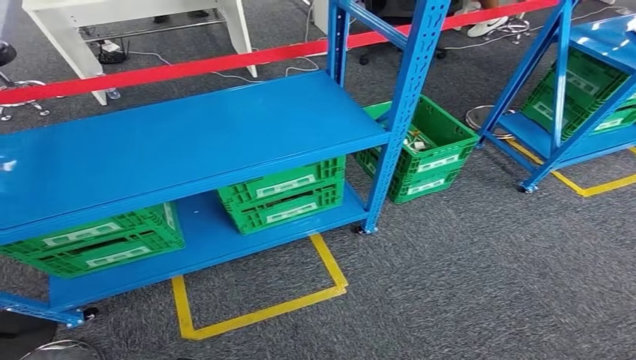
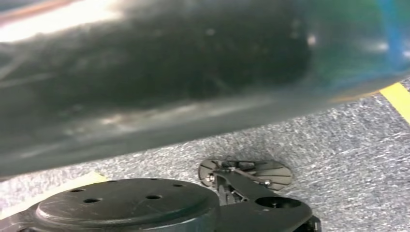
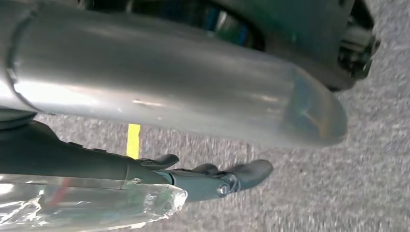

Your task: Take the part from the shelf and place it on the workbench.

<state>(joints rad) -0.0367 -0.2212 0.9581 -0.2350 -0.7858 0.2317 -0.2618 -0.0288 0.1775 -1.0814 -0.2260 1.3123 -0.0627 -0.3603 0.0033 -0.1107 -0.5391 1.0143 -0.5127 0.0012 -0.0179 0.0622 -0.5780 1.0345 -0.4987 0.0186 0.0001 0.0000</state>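
Right hand: right wrist view shows dark fingers stretched out fairly straight over grey carpet, arm hanging down. A clear plastic bag with something in it lies along the underside of the hand. Looks gripped, but the thumb contact is hidden, so can't tell if it's held or just pressed against the palm. Contents are blurred, with a bit of red inside. One yellow tape strip is on the floor behind the fingers.

Left hand: can't tell its state. Left wrist view is mostly a blurred dark shape, with carpet and a yellow tape corner past it.

Head view counts:
- 2 blue shelf racks: near one with two levels, top level bare; second one off to the right, well apart.
- 4 stacks of green crates, each at least two high: two on the near rack's bottom level (), one on the floor just beside its right post with small items inside, one in the right rack.
- 1 red barrier tape running behind the near rack.
- 2 yellow tape outlines on the carpet: one in front of the near rack, one by the right rack.
- 1 white table beyond the tape.
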